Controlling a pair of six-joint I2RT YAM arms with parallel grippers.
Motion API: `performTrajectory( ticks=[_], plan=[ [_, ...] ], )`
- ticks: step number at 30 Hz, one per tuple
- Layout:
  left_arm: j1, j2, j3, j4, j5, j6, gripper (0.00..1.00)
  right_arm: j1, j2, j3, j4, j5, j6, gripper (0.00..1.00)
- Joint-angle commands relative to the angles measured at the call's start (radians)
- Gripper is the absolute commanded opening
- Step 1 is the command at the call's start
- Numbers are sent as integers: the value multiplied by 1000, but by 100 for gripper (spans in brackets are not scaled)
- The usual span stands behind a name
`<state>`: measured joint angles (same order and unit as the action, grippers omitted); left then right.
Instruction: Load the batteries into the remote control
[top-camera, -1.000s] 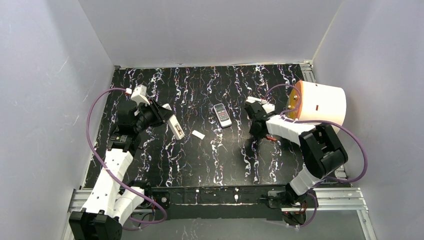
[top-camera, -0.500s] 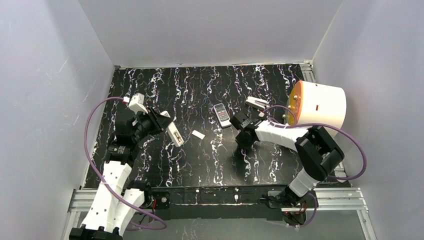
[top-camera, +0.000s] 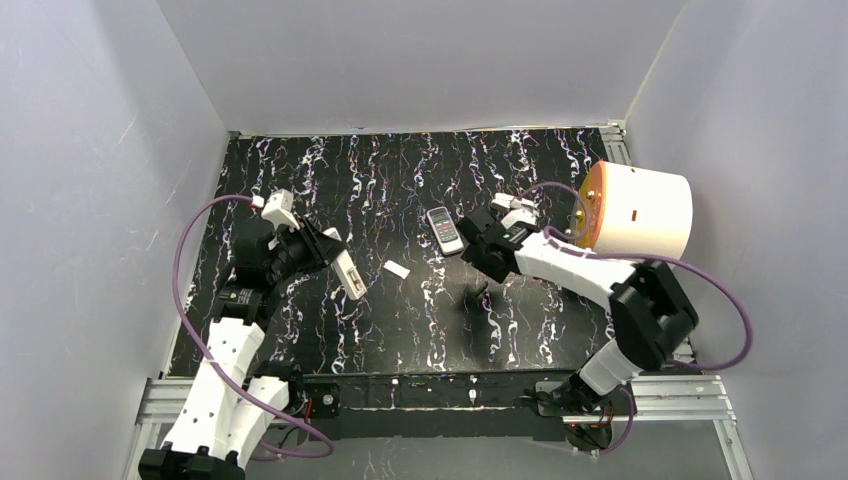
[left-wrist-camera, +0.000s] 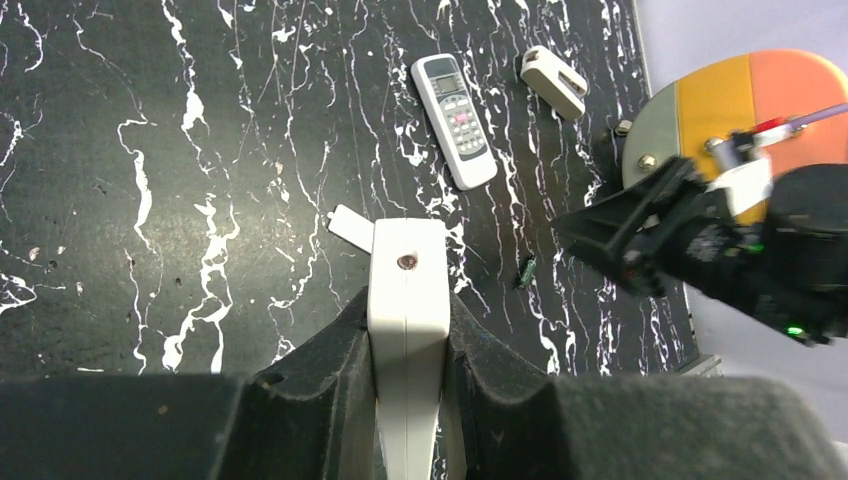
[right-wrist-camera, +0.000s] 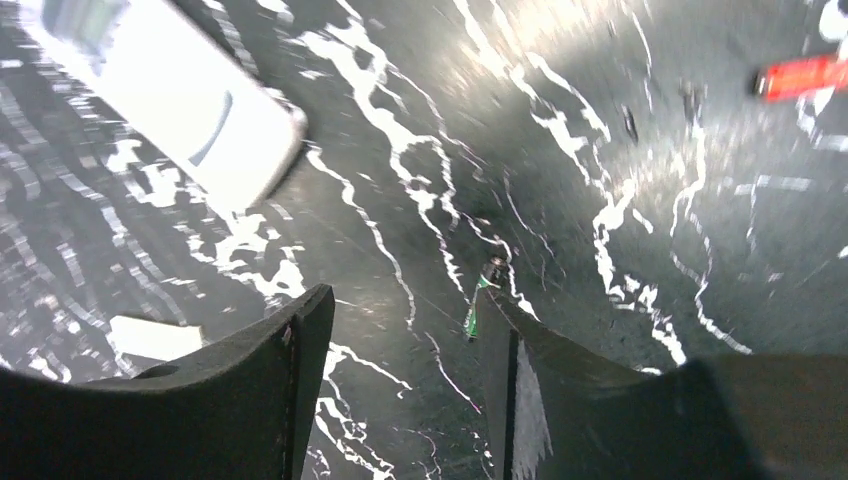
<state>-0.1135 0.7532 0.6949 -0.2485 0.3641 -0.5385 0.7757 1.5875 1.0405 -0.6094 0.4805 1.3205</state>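
Black tabletop (top-camera: 400, 330) veined with white fills a white-walled booth, with a white drum (top-camera: 645, 212) with an orange face at its right edge. The left gripper (left-wrist-camera: 407, 330) is clamped on the sides of a slim white remote (left-wrist-camera: 407, 285), held well above the surface at mid-left. A small white cover (top-camera: 397, 270) lies flat just beside the remote's far end. A keypad remote (top-camera: 444, 230) lies face up near the middle, well apart from the held one. The right gripper (right-wrist-camera: 400, 310) hangs just right of the keypad remote with its jaws spread and nothing between them. A dark, greenish battery (right-wrist-camera: 480, 300) sits by the tip of its right finger (right-wrist-camera: 500, 350); the wrist view is smeared, so contact cannot be judged, though from above the battery appears to lie on the table under the gripper. A red battery (right-wrist-camera: 808, 76) lies farther right.
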Motion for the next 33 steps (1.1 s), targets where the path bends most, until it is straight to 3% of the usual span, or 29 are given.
performTrajectory(
  ticks=[1,4,5,7,9,12,16,20,33],
  plan=[
    [-2,18,40,-25,-7,43,0,2,-132,25,213,104,-443,64],
    [-2,29,59,-37,-5,61,0,-8,-167,7,360,-65,-901,64],
    [-2,33,64,-36,6,72,0,-8,-172,15,357,-135,-1084,64],
    [-2,38,71,-17,58,102,0,-9,-181,24,319,-255,-1290,64],
    [-2,41,74,31,170,148,0,-9,-187,32,261,-357,-1455,64],
    [-2,44,82,116,470,192,0,-9,-195,29,198,-442,-1627,64],
    [-2,44,95,266,742,146,0,-10,-216,35,145,-531,-1780,62],
    [-2,40,119,300,836,133,0,-16,-220,31,116,-559,-1863,62],
    [-2,24,184,302,883,80,0,-16,-51,40,2,-520,-2006,58]
  ],
)
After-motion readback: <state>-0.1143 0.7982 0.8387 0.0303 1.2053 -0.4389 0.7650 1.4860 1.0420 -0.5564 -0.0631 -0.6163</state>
